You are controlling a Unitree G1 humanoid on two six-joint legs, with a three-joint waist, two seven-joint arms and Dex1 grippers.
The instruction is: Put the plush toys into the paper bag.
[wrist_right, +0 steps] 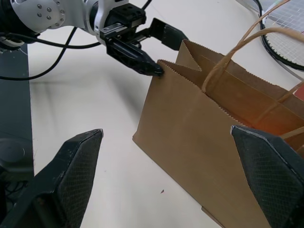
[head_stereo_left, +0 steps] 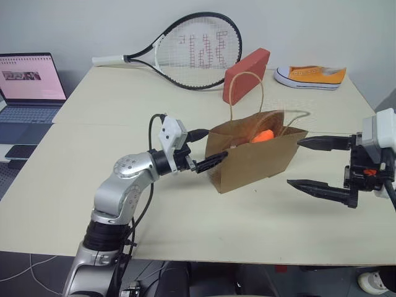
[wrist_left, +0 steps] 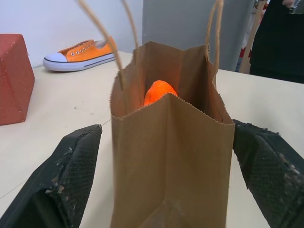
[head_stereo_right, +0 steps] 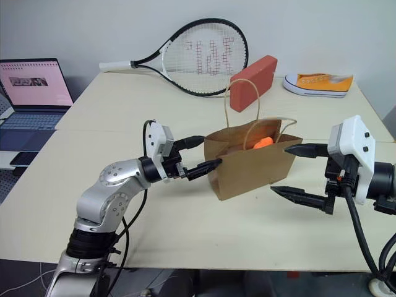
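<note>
The paper bag (head_stereo_left: 253, 159) stands mid-bench between both spread claws; its loop handles (head_stereo_left: 246, 93) arch over the open mouth; bare bench (head_stereo_left: 185, 229) lies toward the near edge.

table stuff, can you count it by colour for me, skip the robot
orange: 2, plush toy in the paper bag, sneaker
brown: 1, paper bag
red: 1, block
black and white: 1, racket
total: 5
</note>
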